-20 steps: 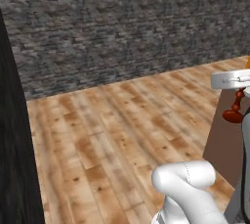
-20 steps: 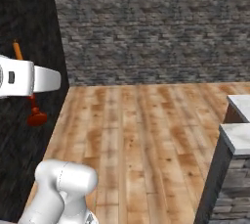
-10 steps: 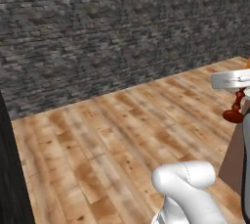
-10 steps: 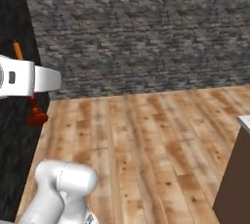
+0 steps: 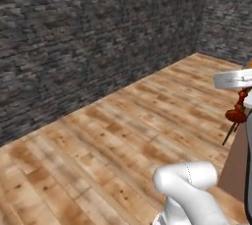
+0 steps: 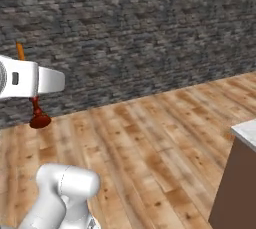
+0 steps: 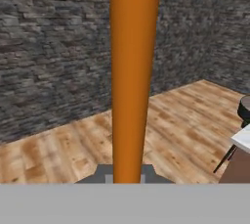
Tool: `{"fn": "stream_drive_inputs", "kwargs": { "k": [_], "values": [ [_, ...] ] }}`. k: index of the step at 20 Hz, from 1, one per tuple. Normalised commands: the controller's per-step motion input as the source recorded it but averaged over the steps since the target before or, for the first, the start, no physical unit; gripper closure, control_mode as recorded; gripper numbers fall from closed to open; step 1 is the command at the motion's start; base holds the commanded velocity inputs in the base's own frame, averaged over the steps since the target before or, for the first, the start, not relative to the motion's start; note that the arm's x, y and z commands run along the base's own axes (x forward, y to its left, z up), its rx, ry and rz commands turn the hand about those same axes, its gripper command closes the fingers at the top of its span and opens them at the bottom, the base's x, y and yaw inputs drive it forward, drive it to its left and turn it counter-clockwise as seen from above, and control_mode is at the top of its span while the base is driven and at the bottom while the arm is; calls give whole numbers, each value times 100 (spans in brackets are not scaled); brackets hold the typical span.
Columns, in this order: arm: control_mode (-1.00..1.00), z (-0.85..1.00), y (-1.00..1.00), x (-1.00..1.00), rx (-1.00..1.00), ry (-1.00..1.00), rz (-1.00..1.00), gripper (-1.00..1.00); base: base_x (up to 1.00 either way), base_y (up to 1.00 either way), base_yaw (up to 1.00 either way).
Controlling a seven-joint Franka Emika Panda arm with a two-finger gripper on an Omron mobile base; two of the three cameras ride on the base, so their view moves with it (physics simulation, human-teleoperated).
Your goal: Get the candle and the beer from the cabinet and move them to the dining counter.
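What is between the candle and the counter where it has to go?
Nothing visible blocks it. The end effector carries the candle over bare wooden floor. A white-topped counter corner shows ahead to the right, a black stool beside it.

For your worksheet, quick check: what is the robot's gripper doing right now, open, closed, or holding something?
Gripper: closed on the candle, which rises upright from between its fingertips in the hand view; the candle's dark red holder hangs below the hand.

Flat, even rendered light

You get soft, blurry, low-resolution frames: no glare, hardly any cast shadows, dim stone wall (image 5: pixel 98 37), and brighter wooden floor (image 6: pixel 150 143).
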Motion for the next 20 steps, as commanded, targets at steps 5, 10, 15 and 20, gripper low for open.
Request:
{"fn": "stream_drive_inputs", "kwargs": {
  "k": [5, 10, 15, 20],
  "values": [
    [100, 0, 0, 0, 0, 0, 0, 100, 86, 16, -52],
    [100, 0, 0, 0, 0, 0, 0, 100, 76, 17, -58],
    [100, 0, 0, 0, 0, 0, 0, 100, 69, 5, -59],
    [100, 0, 0, 0, 0, 0, 0, 100, 61, 0, -59]
  ]
}}
